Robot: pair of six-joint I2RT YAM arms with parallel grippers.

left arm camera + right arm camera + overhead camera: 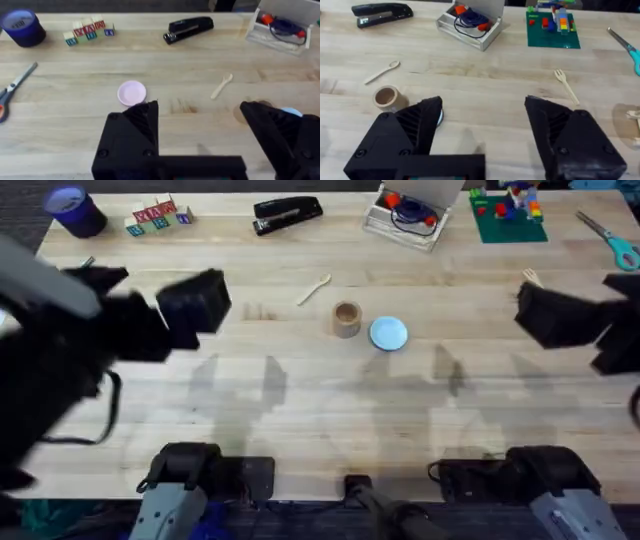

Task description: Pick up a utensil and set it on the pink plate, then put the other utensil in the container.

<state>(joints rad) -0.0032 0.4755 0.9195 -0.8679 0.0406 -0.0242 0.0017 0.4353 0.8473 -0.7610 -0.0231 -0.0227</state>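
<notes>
Both pincers hang released: left pincer (200, 120) partly hides the blue dish (291, 112), right pincer (482, 115) partly hides it too

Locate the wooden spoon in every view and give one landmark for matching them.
Overhead: the wooden spoon lies on the table just up and left of the wooden cup.
Left wrist: the spoon lies on bare wood, between the pink plate and the clear box.
Right wrist: the spoon lies just beyond the cup.
Shared landmark: the black stapler.
</notes>
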